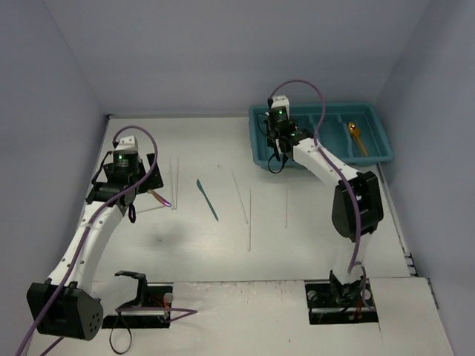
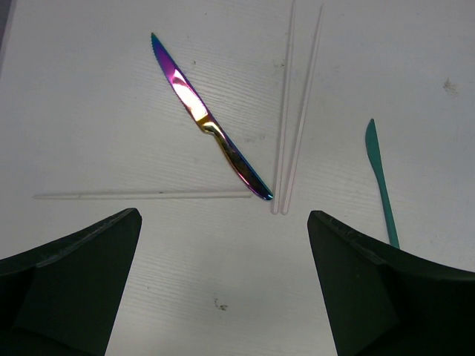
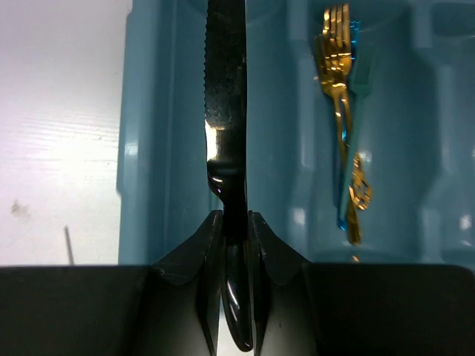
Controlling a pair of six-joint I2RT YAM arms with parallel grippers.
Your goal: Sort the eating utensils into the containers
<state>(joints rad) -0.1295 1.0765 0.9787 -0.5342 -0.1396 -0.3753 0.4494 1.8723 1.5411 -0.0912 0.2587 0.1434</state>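
Sorting partway. Right fingers [image 3: 199, 254] clamped on black knife [image 3: 226, 96], held over left slot of tray [image 3: 145, 148]. Gold fork [image 3: 338, 67] already lies in a neighbouring slot, gold spoon [image 1: 356, 136] further along. Left fingers [image 2: 74, 282] spread apart, holding nothing, above bench [image 2: 89, 111]. Left to sort, all loose on bench: rainbow knife [image 2: 200, 115], teal knife [image 2: 380, 178], white chopsticks [image 2: 297, 111].

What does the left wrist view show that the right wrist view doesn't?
Only the left wrist view: the open left tool above an iridescent knife, three white chopsticks and a teal knife, all loose on the table. Only the right wrist view: the right tool shut on a black knife over the teal tray, with a gold fork in another compartment. Both: the white table.
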